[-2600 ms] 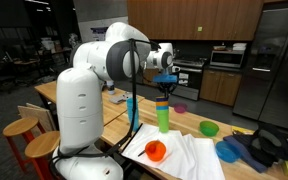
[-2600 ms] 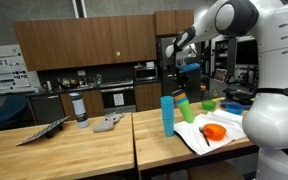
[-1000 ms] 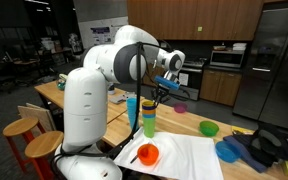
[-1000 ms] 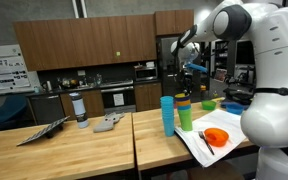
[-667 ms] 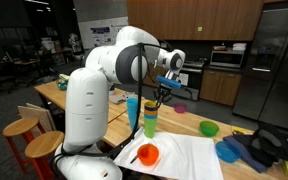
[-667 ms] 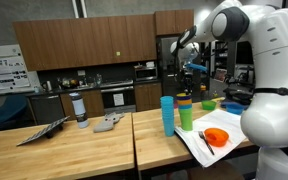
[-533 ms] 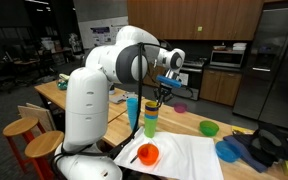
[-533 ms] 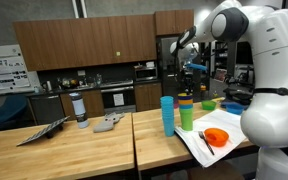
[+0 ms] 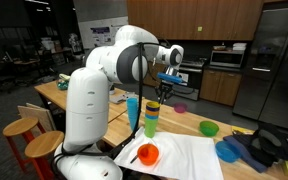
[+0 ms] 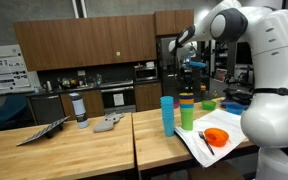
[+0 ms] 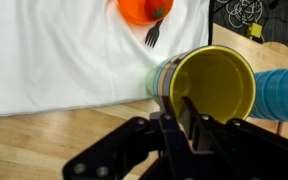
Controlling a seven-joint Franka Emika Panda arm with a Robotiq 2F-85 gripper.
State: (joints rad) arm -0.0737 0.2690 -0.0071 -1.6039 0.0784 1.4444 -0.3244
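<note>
As dark wood cabinets (image 10: 84,45) and a steel refrigerator (image 9: 279,60) line the kitchen behind, the hand (image 11: 180,120) is closed on the rim of the yellow cup (image 11: 216,85), stacked directly beneath it on a white cloth. A blue cup (image 11: 282,95) stands just beside, and an orange bowl (image 11: 144,8) lies near on the same cloth.

Arm (image 9: 124,62): glossy white shells, fat rounded segs, dark seams at the joints. Base (image 9: 82,115) is a tall smooth white column w/ a domed top. In both exterior views the wrist end goes black, w/ a small blue part just above the gripper (image 9: 159,93). Thin dark cable (image 9: 147,60) loops along the forearm. Wrist view: gripper (image 11: 181,108) is matte black, two slim straight fingers on angular black linkage bars. No markings legible.
</note>
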